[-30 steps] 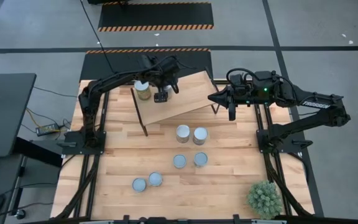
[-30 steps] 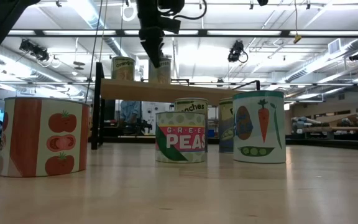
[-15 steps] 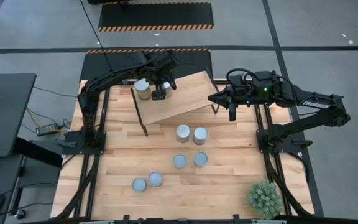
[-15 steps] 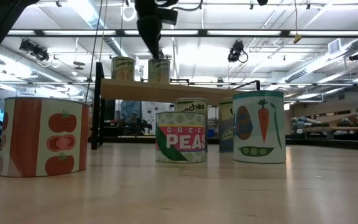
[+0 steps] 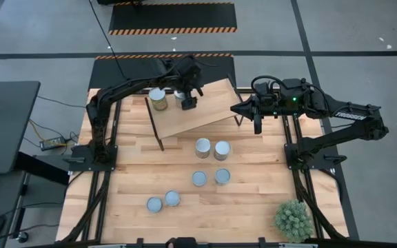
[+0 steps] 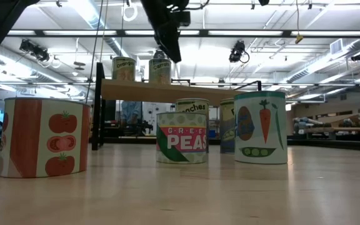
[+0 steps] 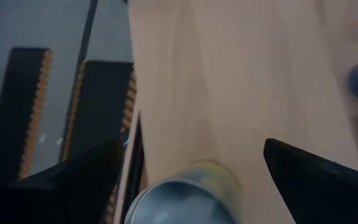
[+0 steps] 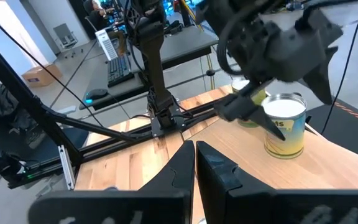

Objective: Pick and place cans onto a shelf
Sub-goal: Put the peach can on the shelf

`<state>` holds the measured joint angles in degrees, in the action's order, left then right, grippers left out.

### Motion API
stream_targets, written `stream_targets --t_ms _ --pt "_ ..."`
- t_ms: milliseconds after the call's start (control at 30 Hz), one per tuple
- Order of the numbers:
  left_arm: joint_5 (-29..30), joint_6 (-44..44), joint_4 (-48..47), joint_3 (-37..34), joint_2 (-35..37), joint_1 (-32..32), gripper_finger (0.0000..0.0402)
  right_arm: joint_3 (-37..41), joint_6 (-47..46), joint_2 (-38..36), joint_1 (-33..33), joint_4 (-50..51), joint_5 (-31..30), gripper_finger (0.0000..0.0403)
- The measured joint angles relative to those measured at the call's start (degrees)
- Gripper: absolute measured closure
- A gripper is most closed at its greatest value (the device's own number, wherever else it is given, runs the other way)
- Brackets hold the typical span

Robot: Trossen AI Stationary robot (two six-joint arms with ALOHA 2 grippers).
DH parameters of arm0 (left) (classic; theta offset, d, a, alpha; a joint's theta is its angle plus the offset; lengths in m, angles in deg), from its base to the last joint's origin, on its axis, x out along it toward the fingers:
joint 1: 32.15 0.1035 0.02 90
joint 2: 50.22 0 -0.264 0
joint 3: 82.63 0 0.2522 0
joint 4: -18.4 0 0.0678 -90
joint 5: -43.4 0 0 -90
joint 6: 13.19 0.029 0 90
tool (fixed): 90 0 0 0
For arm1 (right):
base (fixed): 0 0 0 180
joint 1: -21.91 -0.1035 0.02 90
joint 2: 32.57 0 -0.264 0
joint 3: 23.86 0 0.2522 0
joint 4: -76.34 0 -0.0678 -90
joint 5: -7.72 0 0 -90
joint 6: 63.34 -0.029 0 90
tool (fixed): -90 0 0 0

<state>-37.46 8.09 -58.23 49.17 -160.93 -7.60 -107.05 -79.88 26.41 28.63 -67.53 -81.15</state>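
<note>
Two yellowish-labelled cans stand upright on the light-wood shelf (image 5: 202, 110), at its far left: one (image 5: 158, 100) and a second (image 5: 179, 96) beside it; they also show in the low view (image 6: 124, 69) (image 6: 159, 70). My left gripper (image 5: 189, 97) is open just above the second can (image 7: 182, 199), tilted, its fingers apart on either side and touching nothing. My right gripper (image 5: 256, 118) is shut and empty off the shelf's right end. Several more cans stand on the tabletop (image 5: 202, 147) (image 5: 198, 178) (image 5: 155, 204).
A green spiky plant (image 5: 293, 219) stands at the table's near right corner. The shelf's black legs (image 5: 155, 127) stand on the table's far part. In the low view the table cans (image 6: 41, 137) (image 6: 181, 137) (image 6: 260, 127) stand in front of the shelf.
My left gripper has risen above the second can and tipped, shifting a little toward the table's right edge. The can stays upright on the shelf.
</note>
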Motion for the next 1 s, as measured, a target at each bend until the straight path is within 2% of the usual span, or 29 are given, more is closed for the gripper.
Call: stream_targets --t_ms 100,167,367,767,1000 --pt "6.59 0.42 -0.11 -2.21 -0.07 -0.42 0.0005 0.00 0.00 0.00 0.00 -0.14 0.02 0.0380" --pt "8.89 0.38 -0.43 -2.57 -0.09 -0.42 0.0005 0.00 0.01 0.00 0.00 -0.62 0.02 0.0380" --pt "10.72 -0.57 -0.52 -2.66 -0.03 -0.38 0.0005 0.00 -0.36 0.00 0.00 -0.92 0.02 0.0380" --pt "10.78 -8.59 -4.65 -2.66 -0.03 0.71 0.0005 0.00 -0.44 0.00 0.00 -0.92 0.06 0.0380" --pt "11.42 -10.21 -8.01 -2.66 -0.03 1.17 0.0005 0.00 -0.48 0.00 -0.65 -0.98 0.06 0.0380"
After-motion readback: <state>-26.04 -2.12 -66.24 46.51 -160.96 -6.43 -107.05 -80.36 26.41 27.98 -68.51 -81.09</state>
